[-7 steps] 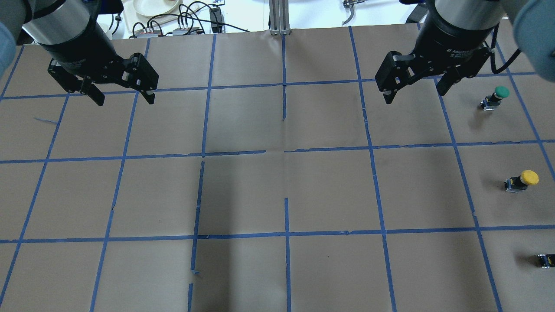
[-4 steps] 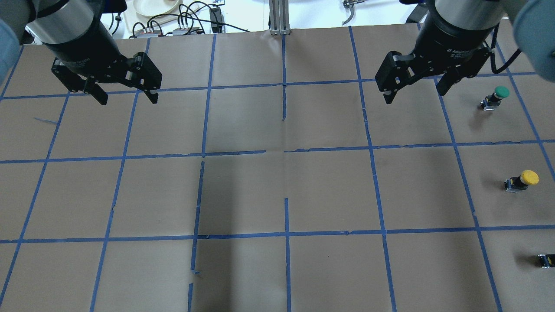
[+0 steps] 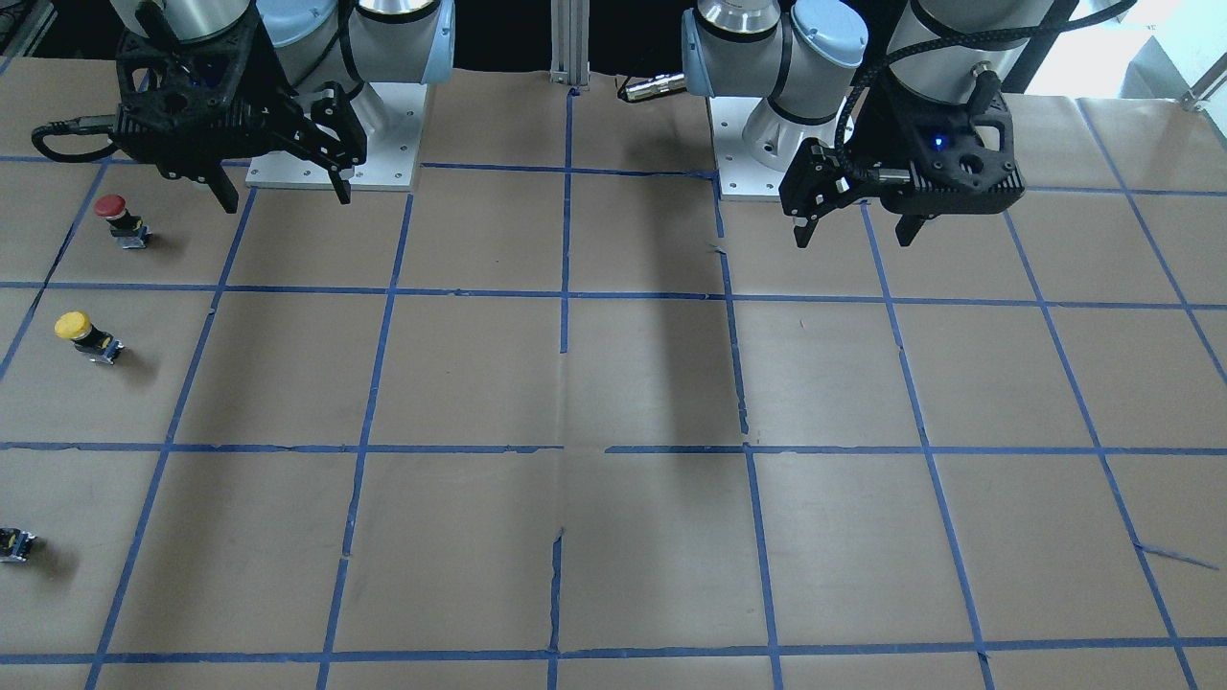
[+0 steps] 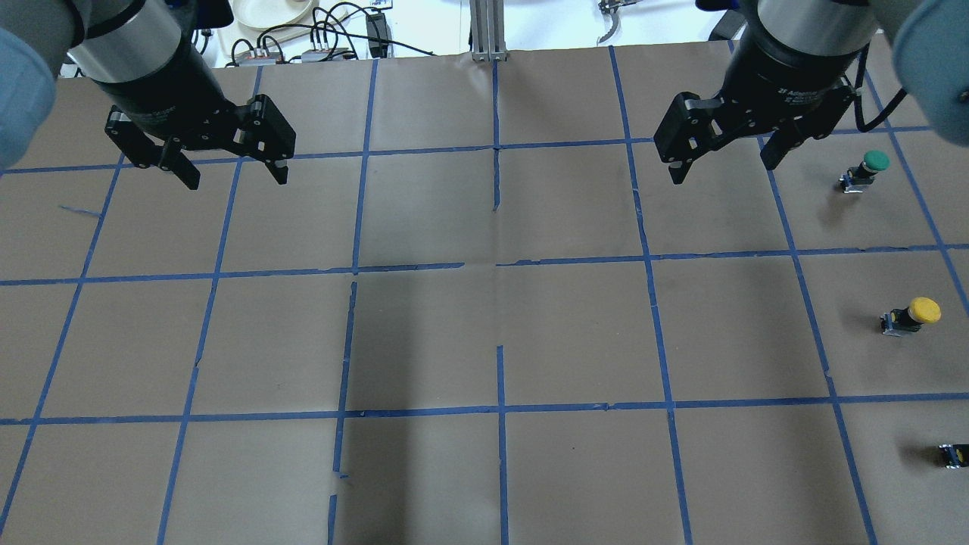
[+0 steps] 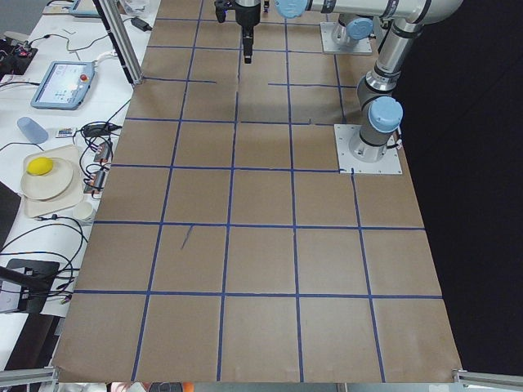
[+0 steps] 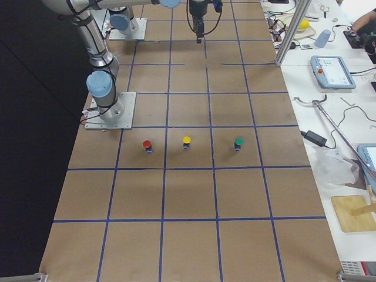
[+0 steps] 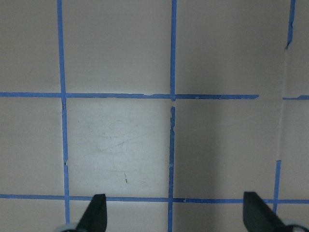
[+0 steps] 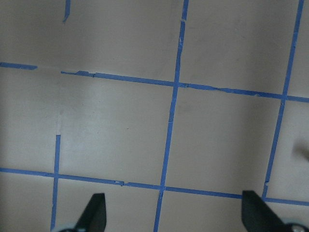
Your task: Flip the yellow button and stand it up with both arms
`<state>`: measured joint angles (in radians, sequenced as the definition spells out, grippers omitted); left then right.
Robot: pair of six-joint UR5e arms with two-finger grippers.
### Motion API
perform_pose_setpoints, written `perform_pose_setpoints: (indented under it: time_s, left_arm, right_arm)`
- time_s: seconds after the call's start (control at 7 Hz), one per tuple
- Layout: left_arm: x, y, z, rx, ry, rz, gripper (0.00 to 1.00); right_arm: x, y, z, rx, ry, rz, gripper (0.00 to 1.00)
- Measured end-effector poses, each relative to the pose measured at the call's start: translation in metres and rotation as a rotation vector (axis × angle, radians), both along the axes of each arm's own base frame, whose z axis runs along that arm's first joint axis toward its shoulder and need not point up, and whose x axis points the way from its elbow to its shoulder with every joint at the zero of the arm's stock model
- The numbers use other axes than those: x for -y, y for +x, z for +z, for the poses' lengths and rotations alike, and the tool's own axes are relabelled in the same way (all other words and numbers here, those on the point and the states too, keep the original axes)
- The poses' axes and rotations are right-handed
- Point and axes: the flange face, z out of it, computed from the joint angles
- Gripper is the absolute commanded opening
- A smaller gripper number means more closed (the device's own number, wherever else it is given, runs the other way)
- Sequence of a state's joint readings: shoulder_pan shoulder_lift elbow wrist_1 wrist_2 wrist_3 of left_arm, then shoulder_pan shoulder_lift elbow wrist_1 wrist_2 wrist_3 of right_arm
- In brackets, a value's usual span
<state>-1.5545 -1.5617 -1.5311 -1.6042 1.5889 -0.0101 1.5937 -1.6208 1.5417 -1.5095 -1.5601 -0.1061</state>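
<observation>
The yellow button [image 4: 912, 313] stands on its black-and-grey body, yellow cap up, at the table's right side; it also shows in the front-facing view [image 3: 82, 333] and the exterior right view [image 6: 187, 141]. My right gripper [image 4: 723, 171] is open and empty. It hangs above the table, well to the left of the button and farther back. It also shows in the front-facing view [image 3: 286, 199]. My left gripper [image 4: 237, 179] is open and empty over the table's far left, also in the front-facing view [image 3: 853, 235]. Both wrist views show only taped paper between open fingertips.
A green-capped button [image 4: 867, 168] stands beyond the yellow one, and a red-capped button [image 3: 117, 217] stands on its robot side. A small black-and-yellow piece [image 4: 954, 454] shows at the overhead view's right edge. Blue tape grids the brown paper [image 4: 500, 318].
My left gripper has moved a little to the right and toward the table's middle, still open. The right gripper and the buttons have hardly moved.
</observation>
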Motion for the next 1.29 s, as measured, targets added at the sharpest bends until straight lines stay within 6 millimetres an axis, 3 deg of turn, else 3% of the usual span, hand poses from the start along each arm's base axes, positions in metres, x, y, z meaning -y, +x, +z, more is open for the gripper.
perform_pose_setpoints:
  time_s: [1.29]
  left_arm:
    - [-0.014, -0.005, 0.007, -0.013, 0.015, -0.083, 1.00]
  right_arm:
    - [0.000, 0.000, -0.006, -0.001, 0.008, 0.003, 0.99]
